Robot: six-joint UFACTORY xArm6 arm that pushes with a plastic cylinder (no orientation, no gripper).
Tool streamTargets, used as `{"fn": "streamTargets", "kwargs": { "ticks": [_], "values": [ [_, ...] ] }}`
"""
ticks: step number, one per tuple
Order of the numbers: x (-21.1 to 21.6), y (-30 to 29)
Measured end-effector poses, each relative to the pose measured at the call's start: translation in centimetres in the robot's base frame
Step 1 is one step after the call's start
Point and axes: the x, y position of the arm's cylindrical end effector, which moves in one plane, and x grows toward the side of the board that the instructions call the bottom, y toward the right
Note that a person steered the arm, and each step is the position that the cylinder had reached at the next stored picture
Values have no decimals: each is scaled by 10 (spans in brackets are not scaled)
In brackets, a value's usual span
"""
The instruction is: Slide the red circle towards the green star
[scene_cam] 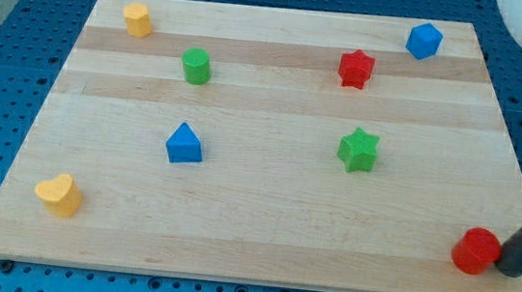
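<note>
While the dark rod enters from the view's right edge, my tip [510,271] is seen pressed against the right side of the red circle [475,251] at the wooden worktop's [263,214] bottom right corner. No claw is fitted, so none can be described as spread or pinching. The green star [359,150] is placed well apart, up and to the view's left. Also pictured: a red star [356,68], blue cube [425,41], green cylinder [196,65], blue triangle [183,144], a yellow block [138,19] at top left and a yellow heart [59,194] at bottom left.
</note>
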Motion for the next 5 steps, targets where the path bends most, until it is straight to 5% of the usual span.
{"fn": "streamTargets", "kwargs": {
  "ticks": [3,5],
  "values": [
    [29,-10],
    [-45,-73]
  ]
}}
